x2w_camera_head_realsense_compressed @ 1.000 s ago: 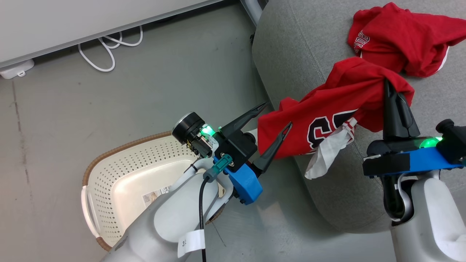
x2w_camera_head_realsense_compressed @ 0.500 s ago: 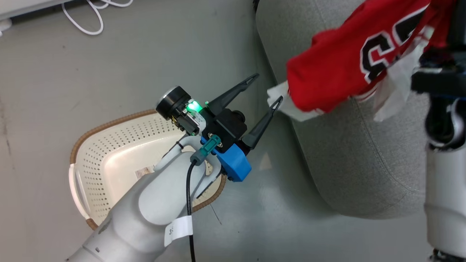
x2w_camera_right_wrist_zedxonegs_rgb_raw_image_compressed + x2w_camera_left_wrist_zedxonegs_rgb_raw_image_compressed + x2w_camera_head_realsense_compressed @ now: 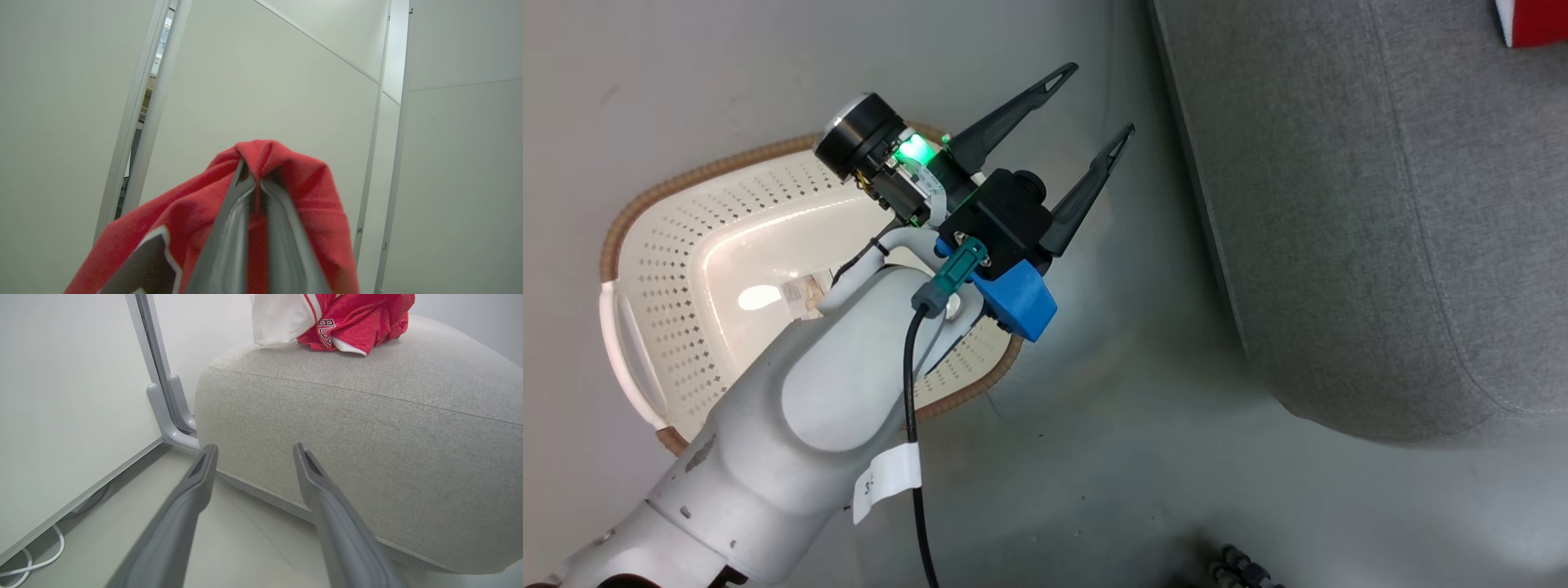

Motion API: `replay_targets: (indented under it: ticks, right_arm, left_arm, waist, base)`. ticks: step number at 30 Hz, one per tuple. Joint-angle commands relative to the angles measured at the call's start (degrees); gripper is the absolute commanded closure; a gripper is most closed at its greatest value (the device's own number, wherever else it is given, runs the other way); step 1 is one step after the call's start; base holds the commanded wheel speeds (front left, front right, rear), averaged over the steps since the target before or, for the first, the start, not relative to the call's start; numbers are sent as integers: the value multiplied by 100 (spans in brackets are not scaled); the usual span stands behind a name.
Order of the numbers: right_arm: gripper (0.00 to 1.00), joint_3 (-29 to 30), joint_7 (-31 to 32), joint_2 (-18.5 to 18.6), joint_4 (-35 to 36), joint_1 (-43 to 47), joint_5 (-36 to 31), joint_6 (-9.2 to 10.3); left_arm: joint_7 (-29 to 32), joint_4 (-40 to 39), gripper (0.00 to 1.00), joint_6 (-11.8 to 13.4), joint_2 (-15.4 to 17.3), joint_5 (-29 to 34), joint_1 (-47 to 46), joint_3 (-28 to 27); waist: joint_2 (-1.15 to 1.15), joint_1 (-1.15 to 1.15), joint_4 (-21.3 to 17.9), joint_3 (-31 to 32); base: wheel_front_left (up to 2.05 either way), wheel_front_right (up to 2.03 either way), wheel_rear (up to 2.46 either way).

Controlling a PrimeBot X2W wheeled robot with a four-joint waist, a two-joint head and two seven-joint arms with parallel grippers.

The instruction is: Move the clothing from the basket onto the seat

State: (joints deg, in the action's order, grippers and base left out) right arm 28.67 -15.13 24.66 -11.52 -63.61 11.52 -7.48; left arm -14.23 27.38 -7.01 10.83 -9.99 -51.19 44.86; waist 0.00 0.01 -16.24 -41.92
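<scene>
Your right gripper [image 3: 252, 183] is clenched on the red clothing [image 3: 314, 183] by a bunched fold, likely to drop it on the seat [image 3: 1380, 212], where a second garment [image 3: 355, 318] lies. Your left gripper [image 3: 1096, 100] hangs released between seat and basket [image 3: 670, 220].

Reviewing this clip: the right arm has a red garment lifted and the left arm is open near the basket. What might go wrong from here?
1. The right gripper pinches the held garment by one small fold at its tips. The hanging weight could pull it free before it is laid on the seat.
2. The left gripper hangs open above the basket, so a swing of that arm might knock it.
</scene>
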Motion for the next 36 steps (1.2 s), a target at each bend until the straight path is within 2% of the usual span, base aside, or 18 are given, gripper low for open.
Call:
replay_targets:
  ticks: [1, 3, 5, 13, 21, 22, 23, 29, 36]
  right_arm:
    - [100, 16, -1, 31, -153, -22, -97, -3]
    - [100, 134, -2, 150, -521, 31, -199, -2]
    - [100, 169, -2, 116, -919, 187, -368, -2]
    - [100, 207, -3, -679, -1644, 653, -953, -2]
    - [100, 121, -2, -958, -1974, 968, -906, -2]
    - [94, 146, -2, -970, -1932, 1003, -862, -2]
    - [0, 165, -3, -988, -1872, 1063, -815, -2]
    - [0, 153, -3, -1157, -1309, 1827, -633, -2]
    - [0, -209, -2, -1346, -619, 2706, -577, -2]
  left_arm:
    - [-6, -40, 0, 48, 46, 11, -93, -33]
    - [18, -108, 0, 65, 94, 29, -115, -37]
    - [30, -154, 0, 74, 129, 29, -118, -27]
    - [97, -346, 0, 90, 235, 17, -111, 42]
    - [128, -445, 0, 129, 304, -33, -127, 66]
    - [122, -435, 0, 136, 301, -41, -112, 72]
    - [110, -430, 0, 142, 292, -52, -98, 74]
    - [-12, -351, 0, 209, 198, -164, 71, 33]
    - [-100, -316, 0, 398, 65, -410, 407, -280]
  waist:
    - [0, -1, 14, -234]
    - [0, -1, 2, -332]
    - [0, -1, -13, -399]
    - [0, -1, -38, -513]
    - [0, -1, -12, -516]
    - [0, -1, -11, -491]
    - [0, -1, -7, -455]
    - [0, -1, 1, -36]
    - [0, -1, 57, 745]
  base:
    - [0, 0, 0]
    - [0, 0, 0]
    - [0, 0, 0]
    - [0, 0, 0]
    - [0, 0, 0]
    - [0, 0, 0]
    - [0, 0, 0]
    - [0, 0, 0]
    - [0, 0, 0]
